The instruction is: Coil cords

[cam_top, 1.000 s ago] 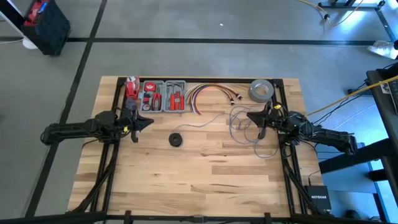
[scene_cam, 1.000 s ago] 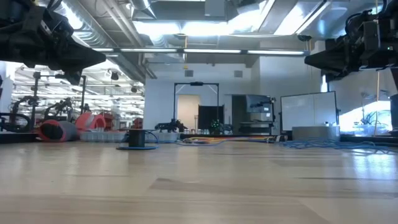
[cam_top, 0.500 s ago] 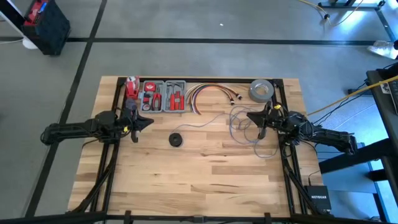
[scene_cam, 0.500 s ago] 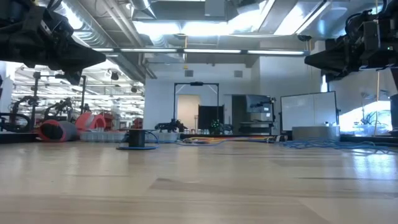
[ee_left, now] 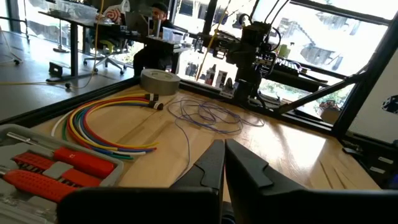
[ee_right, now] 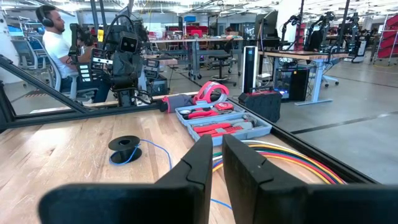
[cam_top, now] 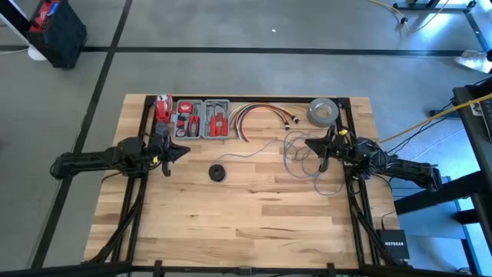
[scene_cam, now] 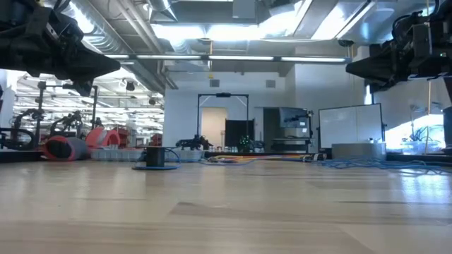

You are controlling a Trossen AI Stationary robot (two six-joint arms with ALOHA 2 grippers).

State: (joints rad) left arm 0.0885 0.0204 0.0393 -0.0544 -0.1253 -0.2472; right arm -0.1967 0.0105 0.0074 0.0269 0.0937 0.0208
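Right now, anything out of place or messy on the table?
Only the thin grey-blue wire: it sprawls in loose tangled loops under the right gripper, uncoiled. The black spool at the wire's end lies mid-table. The left gripper hangs apart from both. Nothing looks spilled or damaged.

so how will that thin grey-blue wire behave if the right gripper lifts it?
Likely floppy: the grey-blue wire lies in loose, irregular loops on the table. Probably light too, being very thin. Overlapping loops may tangle or trail when the right gripper pulls one strand.
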